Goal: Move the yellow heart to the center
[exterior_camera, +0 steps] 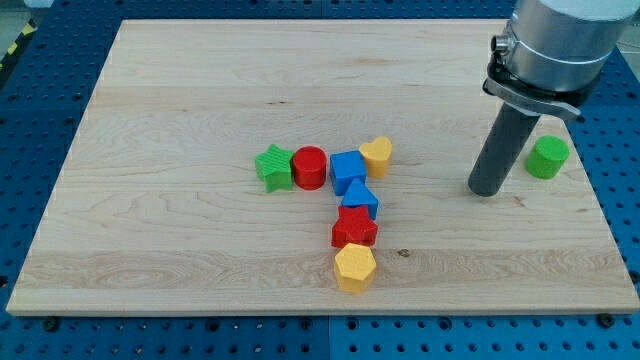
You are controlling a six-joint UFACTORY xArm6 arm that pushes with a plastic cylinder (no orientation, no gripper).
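Tip (486, 190) of dark rod rests on pale wooden board (180, 120), grasping nothing, well to view's right of small yellow heart block (377, 156), beside green cylinder block (547, 157).

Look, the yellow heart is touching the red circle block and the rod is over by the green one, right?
Not quite. In the camera view the yellow heart touches the blue cube, not the red cylinder. My tip is indeed beside the green cylinder.

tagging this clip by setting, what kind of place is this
Probably a robotics lab bench. A wooden board lies on a blue perforated table, small coloured blocks such as the yellow heart are scattered on the board, and my tip stands at the view's right of them.
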